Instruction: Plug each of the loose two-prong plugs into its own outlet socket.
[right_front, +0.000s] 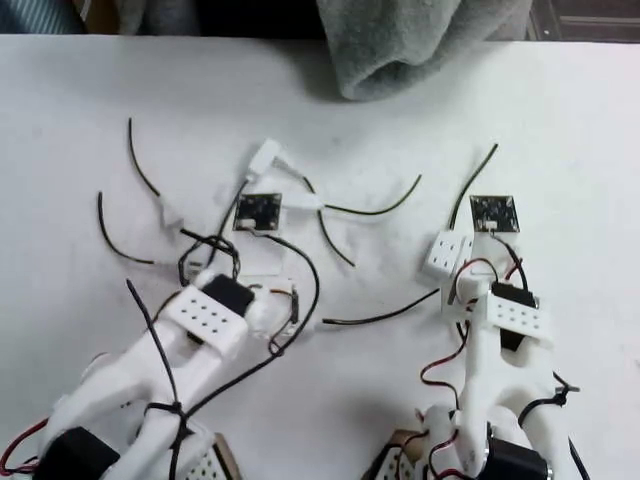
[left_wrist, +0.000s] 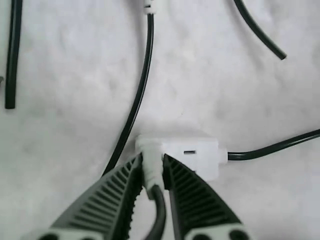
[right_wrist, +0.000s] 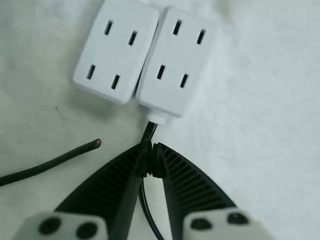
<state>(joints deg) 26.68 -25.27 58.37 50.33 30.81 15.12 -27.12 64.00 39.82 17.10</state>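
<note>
Two white robot arms stand side by side at a white table (right_front: 560, 110). The left gripper (left_wrist: 152, 167) is clenched on a small white two-prong plug (left_wrist: 151, 172), which is pressed against a white rectangular socket block (left_wrist: 195, 152) lying on the table in front of that arm. The right gripper (right_wrist: 150, 155) pinches a thin black cord (right_wrist: 148, 131) just below a pair of white four-slot outlet blocks (right_wrist: 145, 57) that lie touching side by side, with a loose black wire end (right_wrist: 55, 159) nearby.

White outlet blocks (right_wrist: 116, 55) and plug (left_wrist: 150, 162), black cords (left_wrist: 139, 95), white table (right_front: 560, 120), dark ribbed jaws.
</note>
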